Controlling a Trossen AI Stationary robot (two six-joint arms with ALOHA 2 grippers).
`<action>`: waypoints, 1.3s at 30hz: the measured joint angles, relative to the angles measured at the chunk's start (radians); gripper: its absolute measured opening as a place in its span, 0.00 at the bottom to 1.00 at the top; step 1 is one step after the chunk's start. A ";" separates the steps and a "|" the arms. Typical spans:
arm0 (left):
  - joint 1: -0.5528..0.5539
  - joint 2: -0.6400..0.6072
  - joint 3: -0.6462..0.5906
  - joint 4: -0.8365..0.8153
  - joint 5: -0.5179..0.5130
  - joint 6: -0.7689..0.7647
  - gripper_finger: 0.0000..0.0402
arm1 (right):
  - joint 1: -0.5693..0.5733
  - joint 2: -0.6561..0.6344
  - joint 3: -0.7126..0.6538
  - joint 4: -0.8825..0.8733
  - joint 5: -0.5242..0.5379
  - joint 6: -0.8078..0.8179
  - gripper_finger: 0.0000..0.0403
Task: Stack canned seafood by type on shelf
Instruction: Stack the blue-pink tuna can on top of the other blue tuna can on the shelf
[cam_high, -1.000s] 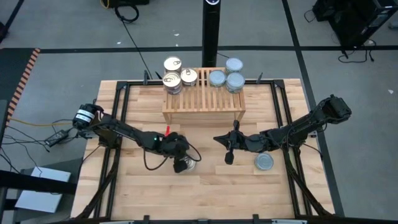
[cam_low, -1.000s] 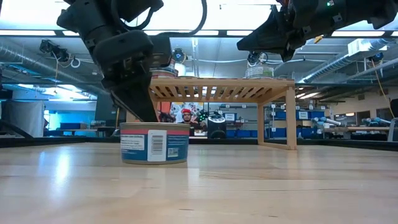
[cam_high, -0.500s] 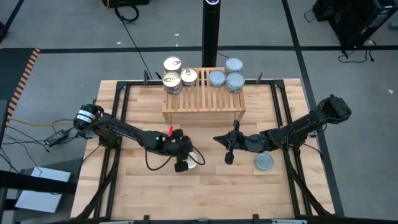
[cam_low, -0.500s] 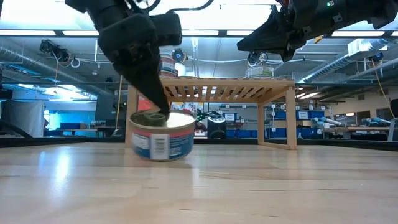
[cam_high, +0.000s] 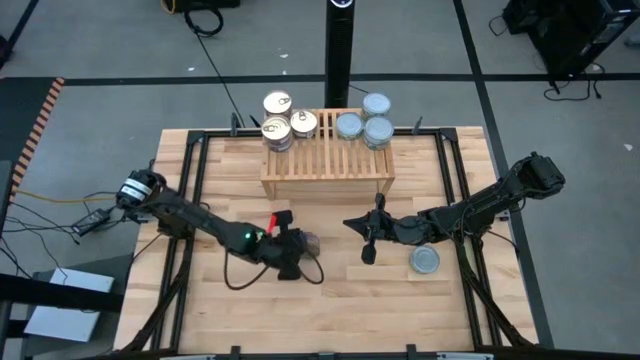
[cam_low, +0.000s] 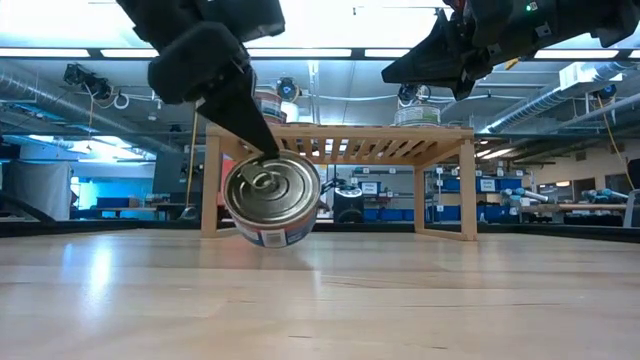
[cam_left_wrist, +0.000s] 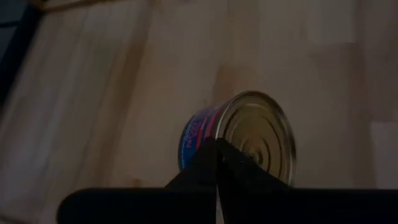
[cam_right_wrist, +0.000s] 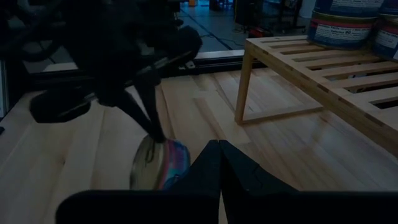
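Observation:
My left gripper (cam_high: 298, 245) is shut on a gold-lidded tin (cam_low: 272, 203) near the table's middle. The tin is tipped so that its lid faces the near edge. I cannot tell whether its lower rim touches the table. My right gripper (cam_high: 350, 223) hovers shut and empty to the right of it, above the table. A silver-lidded tin (cam_high: 425, 260) stands on the table under the right arm. On the shelf (cam_high: 327, 160) at the far edge, gold-lidded tins (cam_high: 277, 130) stand on the left and silver-lidded tins (cam_high: 377, 130) on the right. My left gripper pinches the tin at the pull tab (cam_low: 262, 180) on its lid between its two fingertips (cam_low: 262, 158). The fingers slant down from above and from the table's left. The tin hangs tipped below them, lid toward the near edge and label underneath.
The shelf's leg and side board (cam_right_wrist: 244, 87) stand just beyond the held tin. Black frame rails (cam_high: 195, 170) run along the table's left and right sides. Bare tabletop (cam_high: 330, 310) lies toward the near edge.
My left gripper has risen, rolled and gone a little toward the far edge while staying shut on the lid. The tin stood upright on the table. It has been tipped up, and its lid now faces the near edge.

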 joint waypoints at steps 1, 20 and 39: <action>-0.007 0.000 0.000 0.004 -0.001 0.001 0.00 | 0.000 0.000 0.000 0.000 0.000 0.000 0.03; -0.108 0.000 -0.024 0.059 -0.258 0.139 0.00 | 0.000 0.000 0.000 -0.002 -0.012 0.025 0.03; -0.126 0.000 -0.025 0.082 -0.311 0.173 0.00 | -0.017 0.420 0.000 0.444 -0.206 0.359 0.38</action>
